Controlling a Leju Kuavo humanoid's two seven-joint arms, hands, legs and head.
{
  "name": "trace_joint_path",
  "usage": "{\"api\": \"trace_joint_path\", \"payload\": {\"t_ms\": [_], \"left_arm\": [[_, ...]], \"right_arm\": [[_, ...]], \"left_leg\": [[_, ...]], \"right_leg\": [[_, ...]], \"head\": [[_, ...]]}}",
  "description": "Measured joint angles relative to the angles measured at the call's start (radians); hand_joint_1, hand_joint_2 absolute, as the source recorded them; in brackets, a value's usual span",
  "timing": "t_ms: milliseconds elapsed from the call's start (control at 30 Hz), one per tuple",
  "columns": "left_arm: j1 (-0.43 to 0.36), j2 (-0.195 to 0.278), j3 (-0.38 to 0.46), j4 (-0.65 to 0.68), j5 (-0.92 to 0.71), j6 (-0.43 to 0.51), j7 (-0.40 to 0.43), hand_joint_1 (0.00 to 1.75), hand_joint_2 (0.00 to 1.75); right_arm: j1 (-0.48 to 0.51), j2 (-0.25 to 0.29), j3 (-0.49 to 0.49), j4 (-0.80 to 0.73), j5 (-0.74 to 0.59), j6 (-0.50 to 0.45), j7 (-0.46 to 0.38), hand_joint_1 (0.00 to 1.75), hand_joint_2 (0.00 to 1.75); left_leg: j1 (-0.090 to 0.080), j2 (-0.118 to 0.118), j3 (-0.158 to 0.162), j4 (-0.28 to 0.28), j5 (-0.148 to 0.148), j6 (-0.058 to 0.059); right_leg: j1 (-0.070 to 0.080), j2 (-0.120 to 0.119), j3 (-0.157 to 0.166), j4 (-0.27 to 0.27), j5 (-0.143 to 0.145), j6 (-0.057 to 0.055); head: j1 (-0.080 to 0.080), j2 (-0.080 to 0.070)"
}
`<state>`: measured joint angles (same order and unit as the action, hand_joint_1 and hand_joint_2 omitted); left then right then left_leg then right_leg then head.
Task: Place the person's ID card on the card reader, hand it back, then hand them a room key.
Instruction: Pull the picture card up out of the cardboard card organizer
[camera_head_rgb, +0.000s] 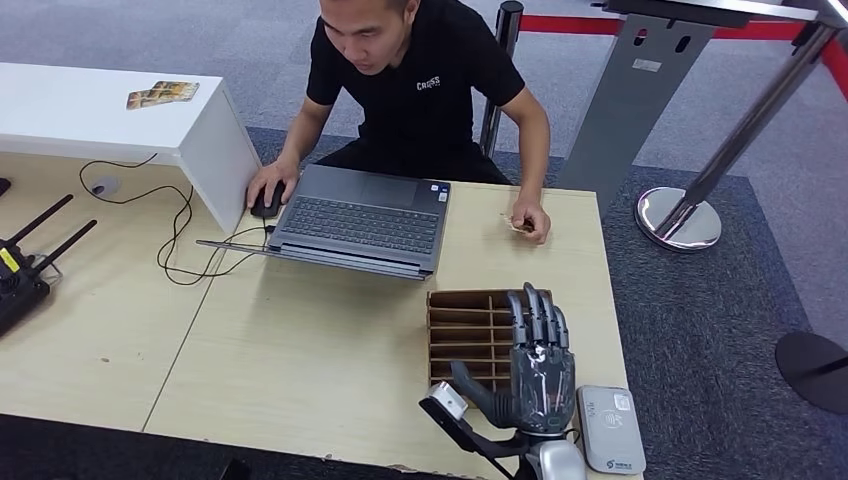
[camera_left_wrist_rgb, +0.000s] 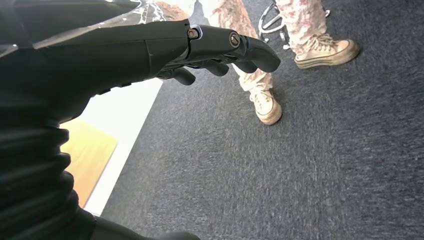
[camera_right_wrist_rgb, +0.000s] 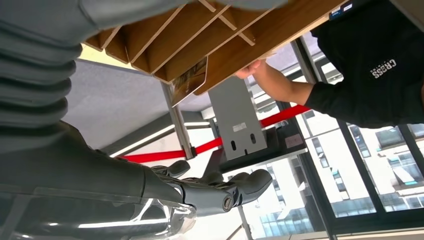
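My right hand (camera_head_rgb: 540, 368) hovers at the table's near right with its fingers stretched forward and nothing in them, over the near edge of a wooden slotted card holder (camera_head_rgb: 468, 325). In the right wrist view the fingers (camera_right_wrist_rgb: 220, 189) lie straight, and a card (camera_right_wrist_rgb: 189, 80) stands in one slot of the holder (camera_right_wrist_rgb: 235, 30). The white card reader (camera_head_rgb: 610, 428) lies just right of my hand. Across the table, the person's hand (camera_head_rgb: 530, 222) rests on the tabletop holding something small. My left hand (camera_left_wrist_rgb: 210, 50) hangs beside the table with loose fingers, holding nothing.
The person in a black shirt (camera_head_rgb: 425, 90) sits behind an open laptop (camera_head_rgb: 360, 220), one hand on a mouse (camera_head_rgb: 266, 202). A white riser (camera_head_rgb: 120, 115) with cards (camera_head_rgb: 160, 95) stands at far left, cables and a router (camera_head_rgb: 20, 270) nearby. Someone's shoes (camera_left_wrist_rgb: 267, 107) stand on the carpet.
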<state>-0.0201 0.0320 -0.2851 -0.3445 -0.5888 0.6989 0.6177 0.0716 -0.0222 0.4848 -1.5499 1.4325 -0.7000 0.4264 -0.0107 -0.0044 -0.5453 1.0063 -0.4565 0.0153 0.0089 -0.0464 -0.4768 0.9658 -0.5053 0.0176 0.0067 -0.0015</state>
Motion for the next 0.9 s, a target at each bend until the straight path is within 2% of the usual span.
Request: {"api": "trace_joint_path", "payload": {"t_ms": [167, 233, 400, 467, 667, 800, 900], "left_arm": [[0.000, 0.000, -0.009, 0.000, 0.016, 0.000, 0.008, 0.00, 1.75], [0.000, 0.000, -0.015, 0.000, 0.023, 0.000, 0.012, 0.00, 1.75], [0.001, 0.003, -0.031, -0.003, 0.044, 0.000, 0.025, 0.00, 1.75], [0.002, 0.004, -0.038, -0.006, 0.050, 0.000, 0.027, 0.00, 1.75], [0.002, 0.006, -0.058, -0.009, 0.057, 0.000, 0.027, 0.00, 1.75], [0.002, 0.008, -0.068, -0.011, 0.058, 0.000, 0.027, 0.00, 1.75], [0.002, 0.010, -0.076, -0.013, 0.064, 0.000, 0.027, 0.00, 1.75]], "right_arm": [[0.010, 0.011, -0.027, 0.000, -0.020, 0.000, -0.018, 0.00, 0.00], [0.014, 0.021, -0.044, 0.000, -0.047, 0.000, -0.054, 0.00, 0.00], [0.026, 0.088, -0.122, 0.009, -0.141, 0.000, -0.277, 0.00, 0.00], [0.027, 0.117, -0.157, 0.018, -0.152, 0.000, -0.325, 0.00, 0.00], [0.027, 0.161, -0.214, 0.045, -0.121, 0.000, -0.312, 0.00, 0.00], [0.026, 0.179, -0.234, 0.059, -0.113, 0.000, -0.303, 0.00, 1.75], [0.022, 0.183, -0.242, 0.070, -0.095, 0.000, -0.275, 0.00, 1.75]], "left_leg": [[0.000, 0.000, 0.000, 0.000, 0.000, 0.000], [0.000, 0.000, 0.000, 0.000, 0.000, 0.000], [0.000, 0.000, 0.000, 0.000, 0.000, 0.000], [0.000, 0.000, 0.000, 0.000, 0.000, 0.000], [0.000, 0.000, 0.000, 0.000, 0.000, 0.000], [0.000, 0.000, 0.000, 0.000, 0.000, 0.000], [0.000, 0.000, 0.000, 0.000, 0.000, 0.000]], "right_leg": [[0.000, 0.000, 0.000, 0.000, 0.000, 0.000], [0.000, 0.000, 0.000, 0.000, 0.000, 0.000], [0.000, 0.000, 0.000, 0.000, 0.000, 0.000], [0.000, 0.000, 0.000, 0.000, 0.000, 0.000], [0.000, 0.000, 0.000, 0.000, 0.000, 0.000], [0.000, 0.000, 0.000, 0.000, 0.000, 0.000], [0.000, 0.000, 0.000, 0.000, 0.000, 0.000]], "head": [[0.000, 0.000], [0.000, 0.000], [0.000, 0.000], [0.000, 0.000], [0.000, 0.000], [0.000, 0.000], [0.000, 0.000]]}}
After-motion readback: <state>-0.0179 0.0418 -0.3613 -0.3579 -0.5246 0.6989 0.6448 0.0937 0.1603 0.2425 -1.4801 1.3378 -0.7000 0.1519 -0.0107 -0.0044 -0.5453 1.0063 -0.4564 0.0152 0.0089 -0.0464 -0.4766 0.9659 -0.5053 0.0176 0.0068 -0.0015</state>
